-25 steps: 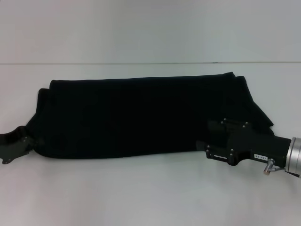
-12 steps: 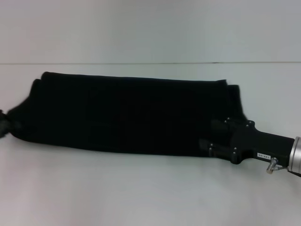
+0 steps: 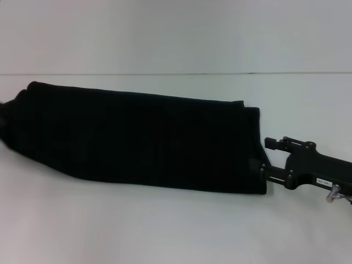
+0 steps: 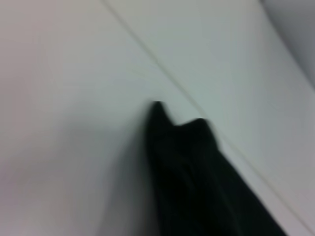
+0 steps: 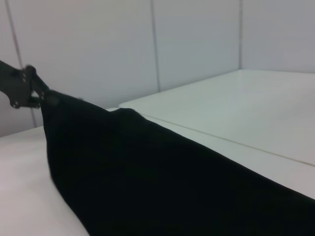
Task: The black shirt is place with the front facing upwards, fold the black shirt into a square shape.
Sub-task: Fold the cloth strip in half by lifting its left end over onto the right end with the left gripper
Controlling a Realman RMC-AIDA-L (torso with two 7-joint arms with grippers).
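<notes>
The left gripper [image 5: 42,96] pinches one end of the black shirt [image 3: 137,137]; the right gripper is open at the opposite end.

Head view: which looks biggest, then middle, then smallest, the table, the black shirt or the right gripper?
Biggest: table.
Middle: black shirt.
Smallest: right gripper, at the shirt's right end.
</notes>
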